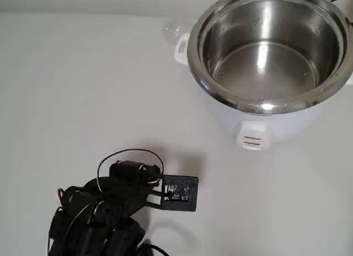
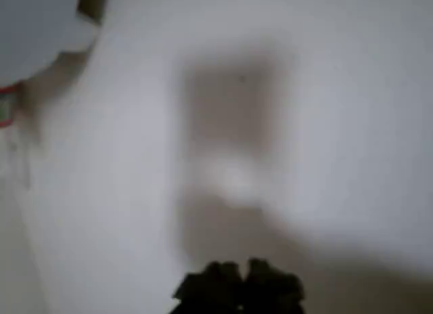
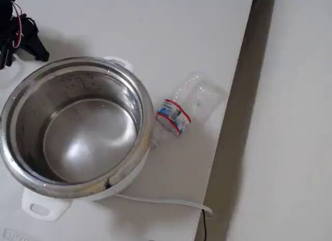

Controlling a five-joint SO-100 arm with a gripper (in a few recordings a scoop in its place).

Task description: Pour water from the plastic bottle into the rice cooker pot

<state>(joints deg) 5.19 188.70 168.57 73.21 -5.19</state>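
Observation:
The rice cooker pot [image 1: 270, 52] is a shiny steel bowl in a white body, at the top right of the overhead view and at the left of the fixed view [image 3: 78, 126]. The plastic bottle [image 3: 181, 108] lies on its side on the table against the cooker's right flank, its red-edged label facing up; a clear bit of the bottle [image 1: 175, 30] peeks out by the cooker's handle. I cannot make out water in the bottle or the pot. My gripper [image 2: 238, 283] hangs shut and empty over bare table, far from both; the black gripper [image 3: 35, 48] is also at the fixed view's top left.
The white table's edge [image 3: 231, 126] runs close behind the bottle, with floor beyond. A white cable [image 3: 166, 202] trails from the cooker toward that edge. My black arm [image 1: 105, 212] sits at the lower left of the overhead view.

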